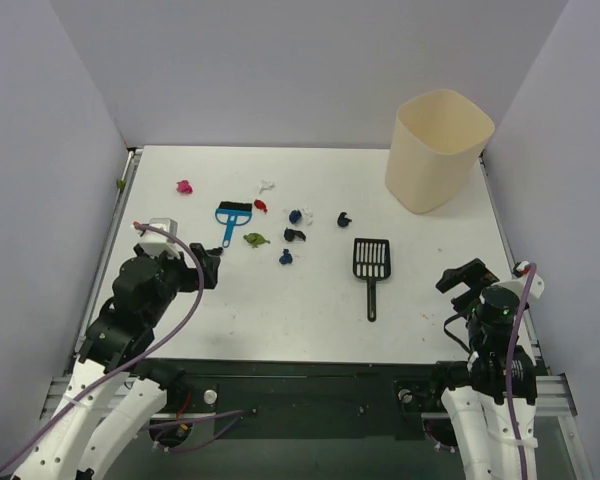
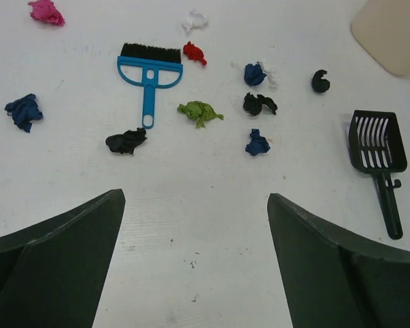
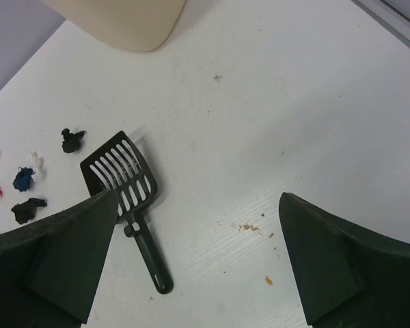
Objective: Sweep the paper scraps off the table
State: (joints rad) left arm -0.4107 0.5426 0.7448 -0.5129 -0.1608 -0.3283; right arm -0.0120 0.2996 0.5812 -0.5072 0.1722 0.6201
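The job looks to be at its very start: both tools lie untouched and every scrap is on the counter (image 1: 280, 320). By the left edge the left gripper (image 1: 212, 266) hovers with its jaws spread wide and empty, facing the middle. The paper scraps (image 1: 255, 239) lie in a loose band across the far-left half. A pink scrap (image 1: 184, 186) sits nearest the far-left corner, well apart from the others. The left wrist view shows a dark blue scrap (image 2: 24, 111) and a black scrap (image 2: 126, 141) just ahead of that gripper. The blue brush (image 1: 230, 216) lies flat among them, bristles toward the far edge and handle toward the near edge, with a green scrap (image 2: 199, 113) just beside the handle. Red, white, blue and black bits spread on rightward. The likely next move is for the left gripper to come down astride that thin handle, squarely enough not to nudge the green and black bits. Right of centre the black scoop (image 1: 371, 262) lies flat, handle toward the near edge, clear of the scraps. A cream bin (image 1: 438, 150) stands upright in the far-right corner. The right gripper (image 1: 467, 277) hovers near the right edge, jaws wide and empty, with the scoop handle ahead to its left. The near half of the counter is mostly bare, giving good room to gather a pile. Walls close in on the left, far and right, and the pink scrap leaves little room behind it for the brush. The edge rails could catch stray bits.
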